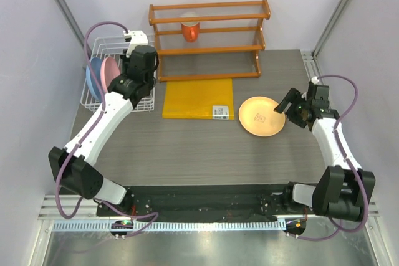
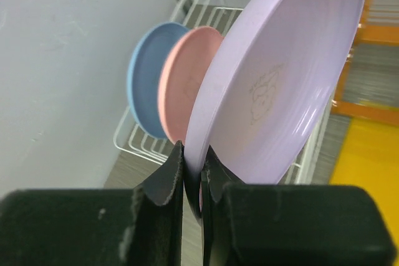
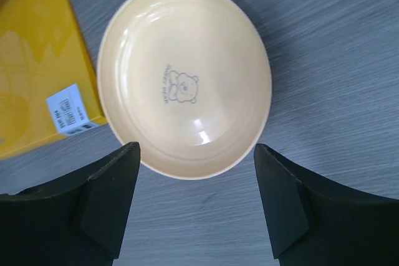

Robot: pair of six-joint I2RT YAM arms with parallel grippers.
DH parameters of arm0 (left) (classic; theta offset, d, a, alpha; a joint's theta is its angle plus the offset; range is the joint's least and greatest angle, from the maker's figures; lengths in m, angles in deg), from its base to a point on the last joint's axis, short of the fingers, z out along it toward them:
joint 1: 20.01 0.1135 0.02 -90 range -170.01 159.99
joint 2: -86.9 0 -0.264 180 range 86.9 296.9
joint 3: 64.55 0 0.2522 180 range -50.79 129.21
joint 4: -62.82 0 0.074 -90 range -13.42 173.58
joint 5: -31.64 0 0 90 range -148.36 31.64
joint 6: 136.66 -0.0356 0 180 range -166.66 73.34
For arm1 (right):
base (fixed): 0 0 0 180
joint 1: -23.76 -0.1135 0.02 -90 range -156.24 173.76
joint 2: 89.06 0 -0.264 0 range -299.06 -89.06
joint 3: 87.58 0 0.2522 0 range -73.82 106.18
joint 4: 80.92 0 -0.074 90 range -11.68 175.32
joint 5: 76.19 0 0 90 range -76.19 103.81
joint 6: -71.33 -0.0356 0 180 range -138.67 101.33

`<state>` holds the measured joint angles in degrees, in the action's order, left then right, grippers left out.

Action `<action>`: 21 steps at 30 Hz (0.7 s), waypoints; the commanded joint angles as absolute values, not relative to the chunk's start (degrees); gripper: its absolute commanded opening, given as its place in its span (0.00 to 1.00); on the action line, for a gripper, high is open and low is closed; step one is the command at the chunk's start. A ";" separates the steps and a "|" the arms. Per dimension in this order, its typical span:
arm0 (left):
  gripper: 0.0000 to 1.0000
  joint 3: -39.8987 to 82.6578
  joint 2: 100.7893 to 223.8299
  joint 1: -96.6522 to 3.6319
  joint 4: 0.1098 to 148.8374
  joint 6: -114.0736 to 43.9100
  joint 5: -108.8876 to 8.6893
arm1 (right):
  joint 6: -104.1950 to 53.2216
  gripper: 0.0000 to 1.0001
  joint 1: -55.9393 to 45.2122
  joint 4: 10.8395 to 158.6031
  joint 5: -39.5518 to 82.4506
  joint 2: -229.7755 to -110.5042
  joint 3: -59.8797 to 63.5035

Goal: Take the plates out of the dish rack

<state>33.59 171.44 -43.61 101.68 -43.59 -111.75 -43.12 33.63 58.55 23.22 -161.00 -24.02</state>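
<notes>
Okay, my left tool [image 2: 193, 172] pinches the upright lilac plate [image 2: 274, 79], right tool [image 3: 196, 149] hanging open above the peach plate [image 3: 184, 79].

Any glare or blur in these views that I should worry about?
Top view: even light, soft shadows, sharp. Left wrist: the left hand is blurred up close, and the lilac plate has a glare streak along its lower rim. Right wrist: the peach plate is sharp, with one small highlight near its centre.
</notes>
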 commanded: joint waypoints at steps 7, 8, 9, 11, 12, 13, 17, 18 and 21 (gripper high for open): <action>0.00 29.99 164.52 -51.47 109.01 -23.91 -89.23 | -43.36 0.83 27.90 59.29 40.35 -151.73 -18.27; 0.00 29.02 163.81 -52.08 108.23 -21.90 -84.69 | -44.85 0.83 25.98 60.87 40.53 -151.20 -18.36; 0.00 27.71 163.46 -52.61 106.91 -21.01 -82.73 | -45.47 0.84 25.00 61.49 40.88 -150.85 -18.54; 0.00 26.12 162.76 -53.84 104.89 -18.73 -76.85 | -47.14 0.84 21.24 63.42 40.79 -150.67 -18.71; 0.00 25.68 162.67 -54.37 104.18 -18.10 -75.08 | -47.67 0.84 20.08 63.87 40.79 -150.76 -18.71; 0.00 25.33 162.67 -55.33 103.48 -17.75 -73.49 | -48.02 0.84 19.11 65.26 41.05 -150.85 -18.80; 0.00 23.74 162.49 -58.59 100.14 -15.82 -70.32 | -50.92 0.84 15.95 69.40 41.06 -150.93 -20.21; 0.00 23.74 162.84 -59.03 99.96 -15.20 -69.36 | -51.62 0.84 15.25 69.93 40.88 -151.11 -20.47; 0.00 23.39 163.37 -60.61 98.64 -13.80 -67.95 | -51.72 0.84 13.66 70.55 40.01 -151.63 -20.65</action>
<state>23.01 164.64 -58.95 105.48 -17.80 -73.19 -49.30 15.42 66.01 39.79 -151.78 -20.39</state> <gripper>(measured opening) 0.101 0.839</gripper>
